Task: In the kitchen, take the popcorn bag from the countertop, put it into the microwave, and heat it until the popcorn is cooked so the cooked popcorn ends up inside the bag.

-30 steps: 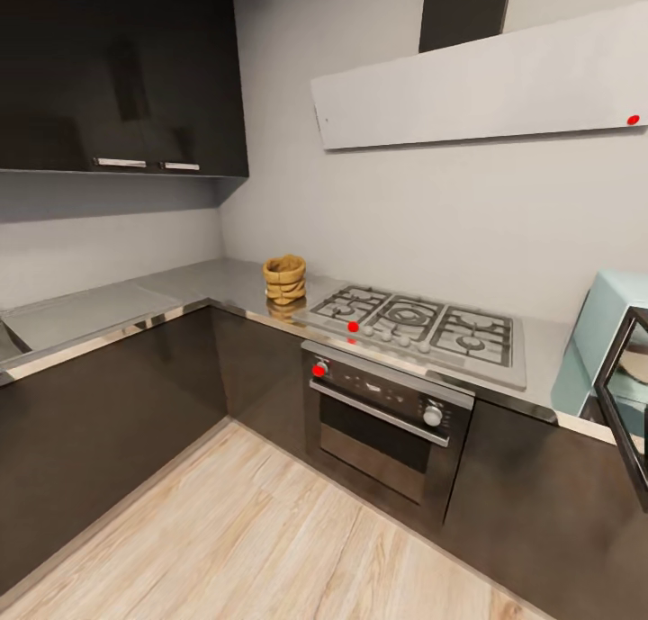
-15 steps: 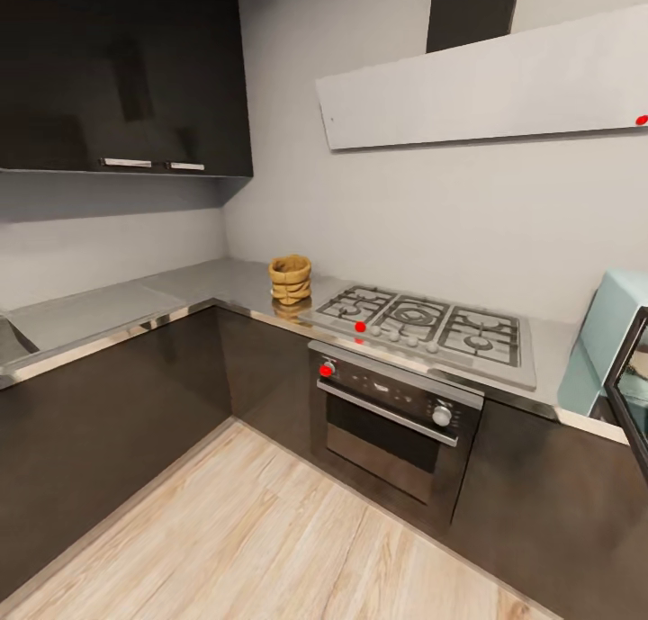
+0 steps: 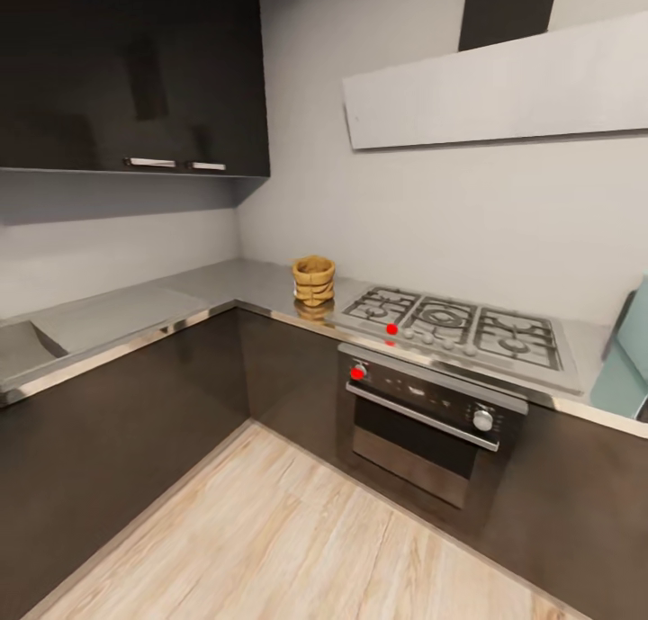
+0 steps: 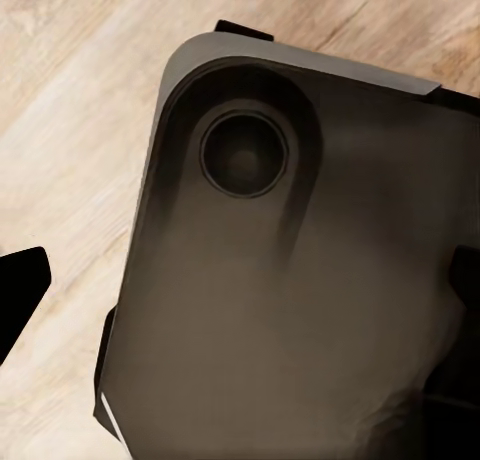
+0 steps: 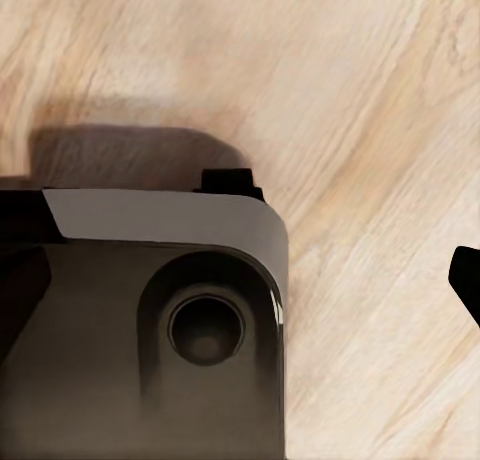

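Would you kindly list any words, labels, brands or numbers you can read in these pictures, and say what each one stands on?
None can be read.
Oven control panel: small pale marks between its knobs, too blurred to read.
Popcorn bag, hob, microwave, countertop and cabinets: no lettering visible.

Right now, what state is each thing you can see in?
popcorn bag: upright on the countertop, beside the gas hob, untouched
microwave: at the frame's right edge, door state cannot be told
built-in oven: door shut
gas hob: no flame visible
upper cabinets: doors shut
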Motion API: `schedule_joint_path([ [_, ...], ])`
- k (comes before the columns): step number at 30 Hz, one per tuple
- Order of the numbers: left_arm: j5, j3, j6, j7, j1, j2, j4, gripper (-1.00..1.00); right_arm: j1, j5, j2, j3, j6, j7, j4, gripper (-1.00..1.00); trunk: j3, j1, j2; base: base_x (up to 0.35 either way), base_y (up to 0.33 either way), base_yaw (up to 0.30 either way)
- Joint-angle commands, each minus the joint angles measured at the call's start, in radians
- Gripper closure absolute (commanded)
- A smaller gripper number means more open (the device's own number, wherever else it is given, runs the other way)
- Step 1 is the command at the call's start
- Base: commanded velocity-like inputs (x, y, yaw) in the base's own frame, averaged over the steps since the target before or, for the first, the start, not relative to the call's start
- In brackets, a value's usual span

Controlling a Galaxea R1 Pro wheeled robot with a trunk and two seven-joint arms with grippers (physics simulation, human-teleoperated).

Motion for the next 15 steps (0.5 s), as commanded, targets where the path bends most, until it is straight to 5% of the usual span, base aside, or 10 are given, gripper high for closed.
schedule_joint_path([
  [1,0.000,0.004,0.000,-0.001,0.000,0.000,-0.001,-1.00,-0.002,0.002,0.000,-0.002,-0.006,-0.001,0.003,-1.00,-0.001,0.000,0.000,0.270,0.203,0.000],
  [15,-0.002,0.001,0.000,-0.001,0.000,0.000,0.000,-1.00,-0.002,0.002,0.001,-0.001,-0.008,-0.005,0.003,-1.00,-0.001,0.000,0.000,0.310,0.121,0.000],
])
